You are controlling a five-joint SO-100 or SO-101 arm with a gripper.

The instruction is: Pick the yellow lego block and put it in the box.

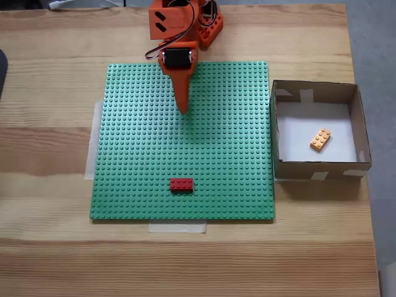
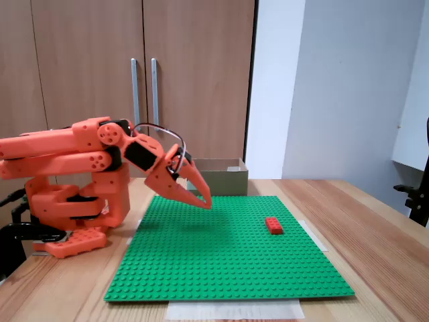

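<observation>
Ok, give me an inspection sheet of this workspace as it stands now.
Surface: wooden table with a taped-down green studded baseplate.
Job's things: yellow-orange studded brick lies inside the open brown cardboard box.
Clutter: small red studded brick on the baseplate.
Grippers: orange two-finger gripper shut, empty, above the baseplate.
Cables: black and white wires looped at the wrist.
Surroundings: wooden cabinet doors, white wall.

Lego block [image 1: 320, 139] in box [image 1: 364, 133] — right of baseplate [image 1: 136, 161].
</observation>
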